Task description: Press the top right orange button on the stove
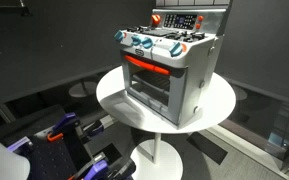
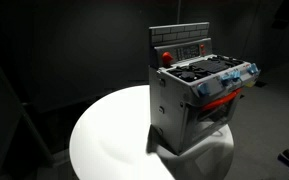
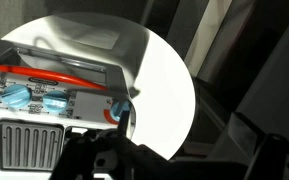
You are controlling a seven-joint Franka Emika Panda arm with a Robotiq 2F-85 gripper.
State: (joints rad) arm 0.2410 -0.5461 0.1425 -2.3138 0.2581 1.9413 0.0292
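A grey toy stove (image 1: 169, 70) stands on a round white table (image 1: 219, 105) and shows in both exterior views (image 2: 189, 105). Its upright back panel carries a round red-orange button at one corner (image 1: 155, 18) (image 2: 166, 56). Blue knobs and a red oven handle (image 1: 144, 64) are on its front. The wrist view looks down on the stove (image 3: 44, 100), with a red-ringed round part (image 3: 112, 113) at its edge. A thin dark part of my gripper (image 3: 124, 120) lies right beside that ring. The gripper is not visible in either exterior view. Its jaws are too dark to read.
The table stands on a white pedestal (image 1: 156, 150), and its white top (image 3: 159, 90) fills the middle of the wrist view. Black and purple equipment (image 1: 59, 135) sits low beside the table. Dark walls and floor surround the scene.
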